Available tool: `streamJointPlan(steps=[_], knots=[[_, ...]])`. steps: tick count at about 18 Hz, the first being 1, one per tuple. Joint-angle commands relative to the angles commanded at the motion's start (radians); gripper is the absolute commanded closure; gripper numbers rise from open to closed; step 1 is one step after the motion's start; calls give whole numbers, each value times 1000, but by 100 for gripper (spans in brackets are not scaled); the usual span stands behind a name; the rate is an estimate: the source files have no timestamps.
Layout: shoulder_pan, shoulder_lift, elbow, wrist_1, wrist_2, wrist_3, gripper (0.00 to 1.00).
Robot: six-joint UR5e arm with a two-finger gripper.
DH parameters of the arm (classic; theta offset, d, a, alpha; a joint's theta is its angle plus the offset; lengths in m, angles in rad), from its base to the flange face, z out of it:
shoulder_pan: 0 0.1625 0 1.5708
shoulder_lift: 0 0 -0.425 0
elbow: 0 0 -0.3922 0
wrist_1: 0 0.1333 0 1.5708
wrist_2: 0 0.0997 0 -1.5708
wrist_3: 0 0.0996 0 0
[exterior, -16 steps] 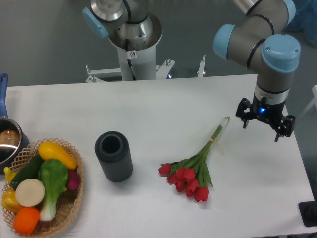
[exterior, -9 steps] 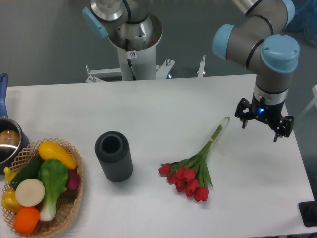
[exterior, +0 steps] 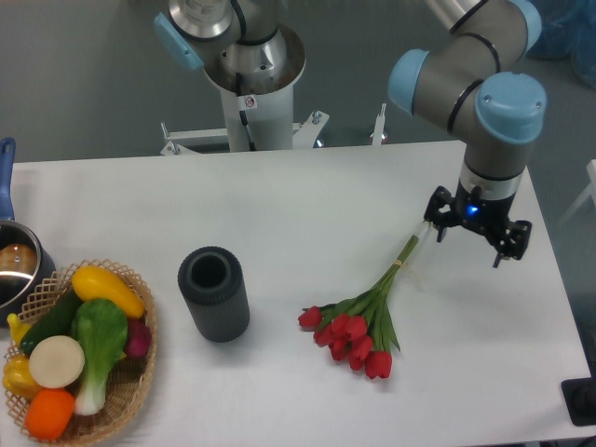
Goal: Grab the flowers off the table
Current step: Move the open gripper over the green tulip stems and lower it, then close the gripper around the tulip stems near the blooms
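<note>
Flowers, red tulip bunch, green tied stems point(exterior: 368, 312) | flat on white matte tabletop point(exterior: 279, 214), stems toward arm | hand point(exterior: 468, 233) spread apart, empty, beside stem tips for approach

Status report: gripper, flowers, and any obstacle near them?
Gripper open, empty, above stem ends. Flowers flat on the table, not gripped. Dark cylinder stands apart to the side; nothing blocking.
</note>
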Motion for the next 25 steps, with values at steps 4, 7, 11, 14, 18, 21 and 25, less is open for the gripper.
streamJointPlan(steps=[4,7,11,14,18,21,25], knots=[[-20,6,-20,11,-5,3,0],[-44,2,-20,11,-3,2,0],[-67,-5,-29,9,-5,2,0],[-69,-6,-42,9,-3,2,0],[-98,-47,-39,20,-3,-34,0],[-133,-95,-32,57,-3,-75,0],[-158,-126,-46,60,-3,-92,0]])
